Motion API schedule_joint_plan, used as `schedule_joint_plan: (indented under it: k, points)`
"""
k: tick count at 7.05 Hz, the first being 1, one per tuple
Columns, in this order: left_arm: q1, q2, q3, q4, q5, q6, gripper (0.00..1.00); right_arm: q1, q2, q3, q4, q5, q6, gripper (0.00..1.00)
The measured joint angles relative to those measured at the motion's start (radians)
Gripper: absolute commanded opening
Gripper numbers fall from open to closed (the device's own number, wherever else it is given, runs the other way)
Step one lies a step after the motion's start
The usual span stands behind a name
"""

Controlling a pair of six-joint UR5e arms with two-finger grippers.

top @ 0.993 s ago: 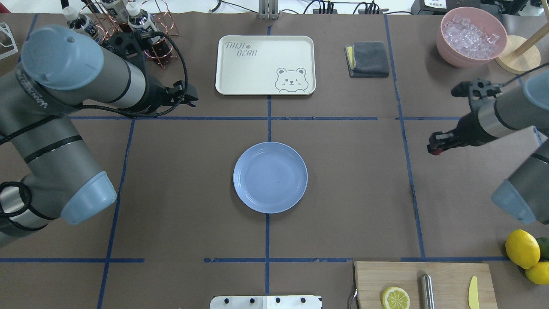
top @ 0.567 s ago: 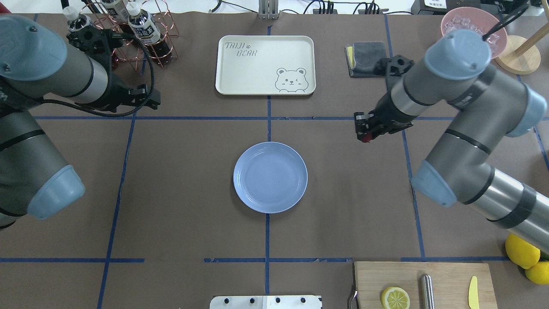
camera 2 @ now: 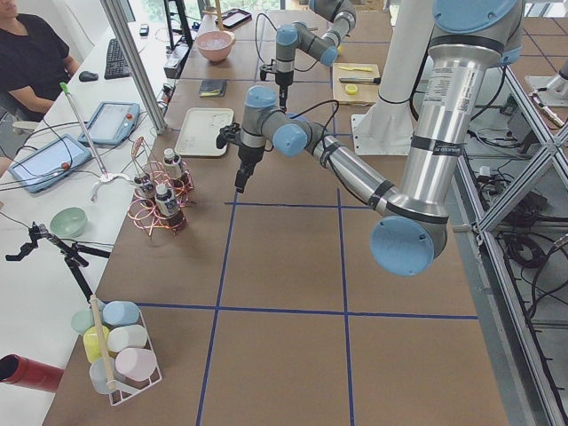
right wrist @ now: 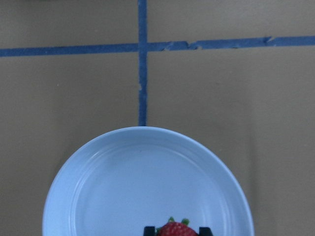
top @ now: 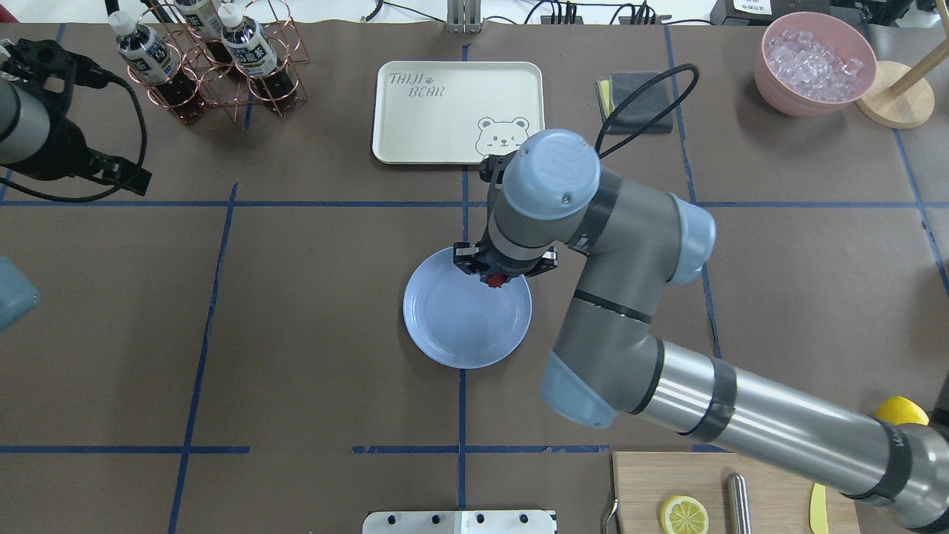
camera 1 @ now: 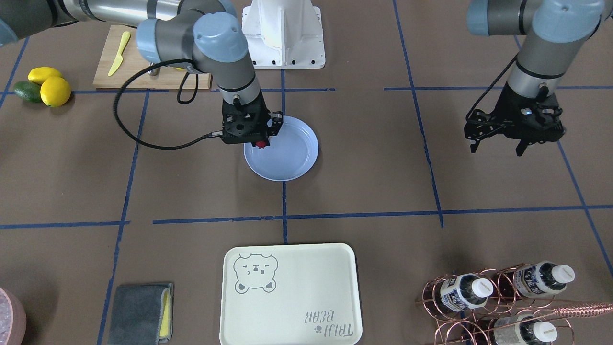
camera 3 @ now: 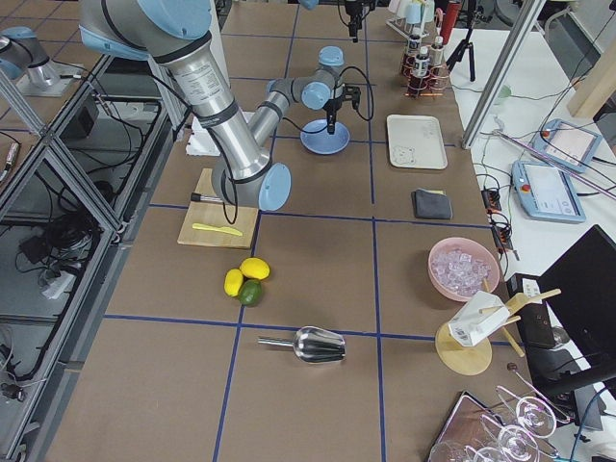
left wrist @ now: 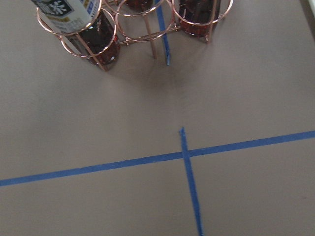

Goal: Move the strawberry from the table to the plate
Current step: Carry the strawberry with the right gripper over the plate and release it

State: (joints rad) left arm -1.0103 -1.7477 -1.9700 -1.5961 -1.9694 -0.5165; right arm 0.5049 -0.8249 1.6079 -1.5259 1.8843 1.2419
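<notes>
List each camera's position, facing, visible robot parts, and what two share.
Front-facing: across the brown-paper table, facing the robot, down; both arms, right gripper holding the small red strawberry over the round light-blue plate.
Overhead: behind the robot, forward and down; right arm, left arm.
Exterior left: table's left end; left arm near.
Exterior right: opposite end; right arm near.
Left wrist: down at table, copper bottle rack; no robot.
Right wrist: down at plate; fingertips.
Shared by overhead and right wrist: strawberry, plate.

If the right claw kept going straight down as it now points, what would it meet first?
Probably the plate, just inside its rim; the strawberry held in the right claw would touch first.
</notes>
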Motion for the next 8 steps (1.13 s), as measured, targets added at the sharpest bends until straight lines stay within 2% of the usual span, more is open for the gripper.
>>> schedule_joint_plan:
  k: [2, 4, 6, 7, 8]
  points:
    - [-0.075, 0.044, 0.009, -0.001, -0.023, 0.130, 1.00, -0.043, 0.065, -0.101, 0.005, -0.043, 0.007, 0.00]
    - [-0.106, 0.055, 0.017, -0.002, -0.049, 0.172, 1.00, -0.053, 0.083, -0.136, 0.006, -0.052, 0.008, 0.01]
    - [-0.110, 0.056, 0.031, -0.004, -0.060, 0.179, 1.00, -0.055, 0.084, -0.156, 0.007, -0.053, 0.008, 0.31]
    - [-0.111, 0.056, 0.037, -0.009, -0.061, 0.180, 1.00, -0.054, 0.084, -0.168, 0.007, -0.053, 0.007, 0.76]
    - [-0.112, 0.055, 0.042, -0.016, -0.061, 0.180, 1.00, -0.056, 0.082, -0.173, 0.008, -0.053, 0.007, 0.90]
